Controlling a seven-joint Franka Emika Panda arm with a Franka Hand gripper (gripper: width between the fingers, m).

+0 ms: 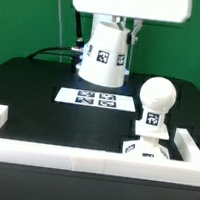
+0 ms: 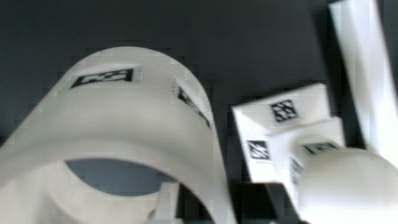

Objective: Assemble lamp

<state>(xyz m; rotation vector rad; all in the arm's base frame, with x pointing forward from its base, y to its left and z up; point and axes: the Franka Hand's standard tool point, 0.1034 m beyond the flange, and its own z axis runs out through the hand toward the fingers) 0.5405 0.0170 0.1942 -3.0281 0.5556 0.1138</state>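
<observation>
While raised, shade [image 1: 103, 56] above marker board [image 1: 89, 97]

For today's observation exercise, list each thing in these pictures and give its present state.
shade: off the table, held at the end effector, narrow end toward the wrist camera.
bulb: upright on the base.
base: flat on the table.
marker board: flat on the table.
end effector: nearly closed, gripping the shade's top rim.

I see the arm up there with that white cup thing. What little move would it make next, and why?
Probably carry the shade toward the exterior view's right, over the bulb. The shade looks lifted above the marker board, under the arm, while the bulb already stands upright on the base with nothing covering it. The gripper itself is closed on the shade's top rim, holding it.
</observation>
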